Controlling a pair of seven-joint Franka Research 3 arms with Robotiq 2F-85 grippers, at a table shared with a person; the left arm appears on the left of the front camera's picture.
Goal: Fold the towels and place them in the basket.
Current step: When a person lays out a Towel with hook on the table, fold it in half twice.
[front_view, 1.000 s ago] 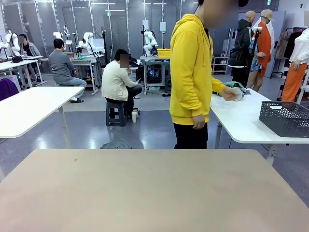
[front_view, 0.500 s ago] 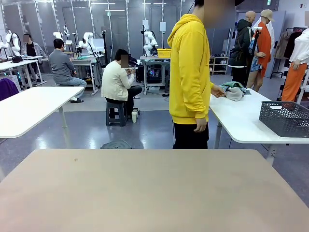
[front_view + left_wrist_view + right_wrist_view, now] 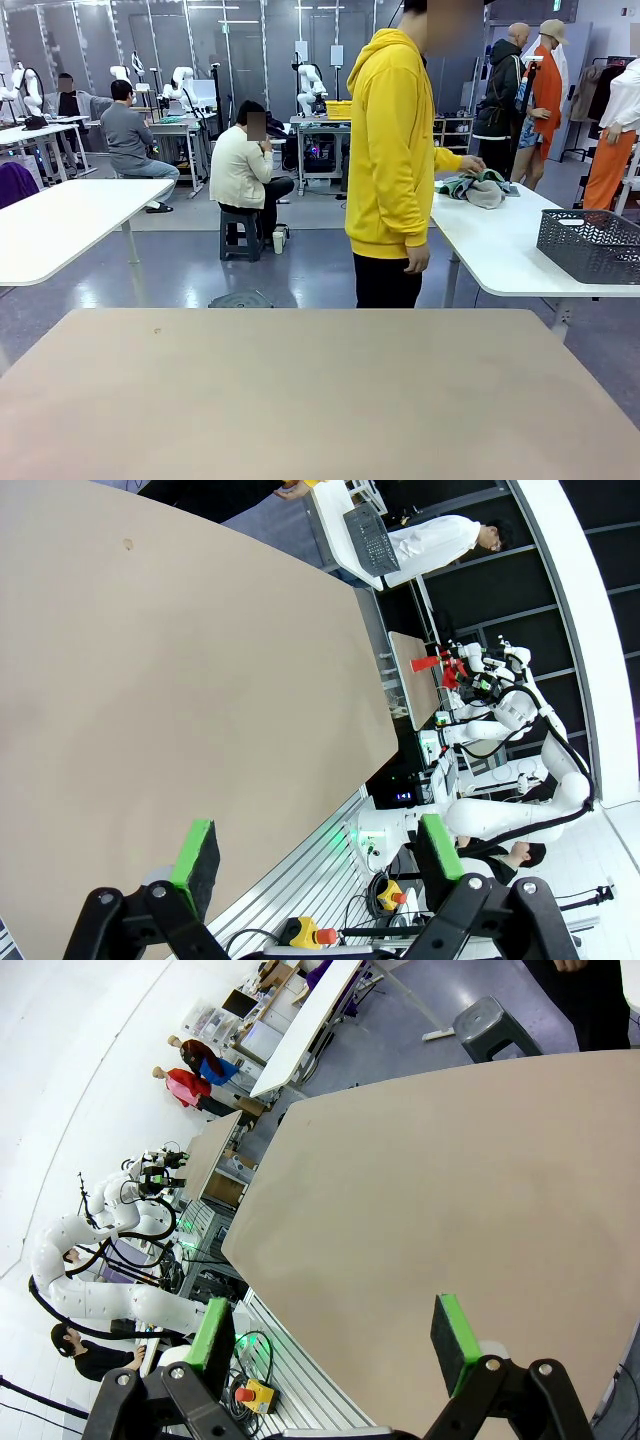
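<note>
The towels (image 3: pixel 476 187) lie bunched in a green and cream heap on a white side table (image 3: pixel 500 250) behind the work table. A person in a yellow hoodie (image 3: pixel 395 140) stands at the far side with one hand on the heap. On the same white table, at the right edge of the front view, sits the dark grey mesh basket (image 3: pixel 590 243), which also appears in the left wrist view (image 3: pixel 368 540). My left gripper (image 3: pixel 315 852) is open over the tan table with nothing between its green pads. My right gripper (image 3: pixel 335 1335) is open too, holding nothing.
The tan work table (image 3: pixel 300 400) stretches bare in front of me. Another white table (image 3: pixel 60 225) stands at the far left. A round stool (image 3: pixel 240 299) sits just beyond the table's far edge. Other people sit farther back.
The person has turned further toward the side table and moved a hand onto the towel heap, which has shifted a little. Neither of my grippers has moved.
</note>
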